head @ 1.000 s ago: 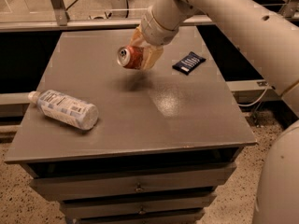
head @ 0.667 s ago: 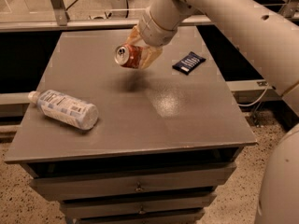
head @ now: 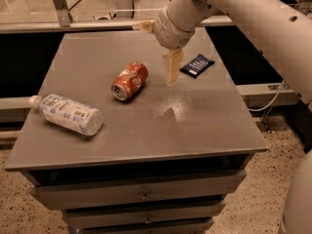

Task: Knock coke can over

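The red coke can (head: 129, 80) lies on its side near the middle of the grey table (head: 195, 126), its silver top facing the front left. My gripper (head: 153, 53) hangs above the table just right of and behind the can. It is open and empty: one finger (head: 172, 66) points down beside the can, and the other points left at the far side. Nothing touches the can.
A clear plastic bottle (head: 68, 113) with a pale label lies on its side at the table's front left. A flat dark blue packet (head: 197, 65) lies right of the gripper. The table has drawers below its front edge. A rail runs behind the table.
The can was held tilted in my shut gripper above the table. Now the gripper has opened and the can lies on its side on the table, to its left.
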